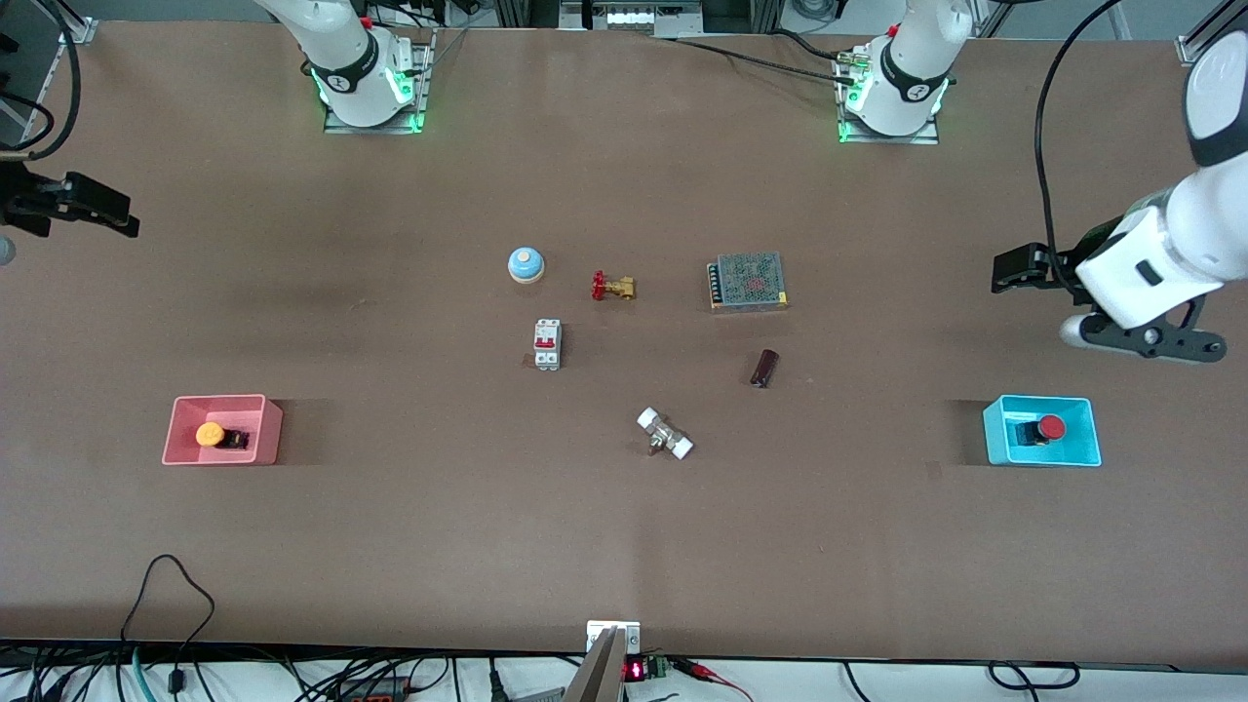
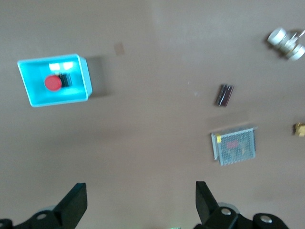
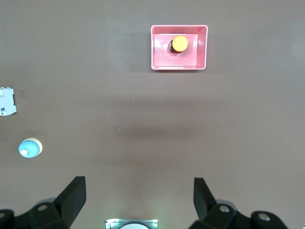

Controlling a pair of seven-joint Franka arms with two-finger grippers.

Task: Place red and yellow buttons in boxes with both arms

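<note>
The yellow button (image 1: 211, 435) lies in the pink-red box (image 1: 177, 431) at the right arm's end of the table. The red button (image 1: 1050, 427) lies in the cyan-blue box (image 1: 995, 434) at the left arm's end. My left gripper (image 1: 1014, 269) is open and empty, up in the air over bare table beside the cyan box. My right gripper (image 1: 102, 208) is open and empty, raised at the table's edge. The left wrist view shows the red button (image 2: 53, 83) in the cyan box (image 2: 29, 91), well clear of the left gripper (image 2: 140, 200). The right wrist view shows the yellow button (image 3: 180, 43) in the pink box (image 3: 180, 67), well clear of the right gripper (image 3: 139, 198).
In the table's middle lie a blue dome bell (image 1: 526, 264), a brass valve with a red handle (image 1: 612, 287), a white circuit breaker (image 1: 547, 344), a mesh-covered power supply (image 1: 748, 282), a dark cylinder (image 1: 764, 368) and a white-ended fitting (image 1: 665, 434).
</note>
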